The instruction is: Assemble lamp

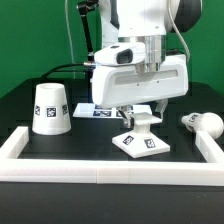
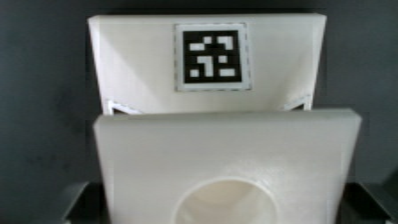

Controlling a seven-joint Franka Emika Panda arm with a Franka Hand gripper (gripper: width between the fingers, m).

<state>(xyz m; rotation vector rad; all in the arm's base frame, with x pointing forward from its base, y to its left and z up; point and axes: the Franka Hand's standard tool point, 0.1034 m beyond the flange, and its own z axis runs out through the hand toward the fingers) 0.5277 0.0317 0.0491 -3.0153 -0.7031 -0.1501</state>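
The lamp base [image 1: 140,143] is a flat white square with tags on it and a raised socket block. It lies on the black table near the front rail. My gripper [image 1: 141,118] stands straight over it, with the jaws down on either side of the socket block. In the wrist view the base [image 2: 212,110] fills the picture, its tag at the far end and its round socket hole between my gripper's [image 2: 217,205] dark fingers [image 2: 64,203], which press its sides. The tapered shade [image 1: 50,108] stands at the exterior view's left. The bulb [image 1: 203,122] lies at the exterior view's right.
A white rail-like frame [image 1: 100,167] runs along the front and up both sides of the table. The marker board [image 1: 92,110] lies flat behind my gripper. Cables hang behind the arm.
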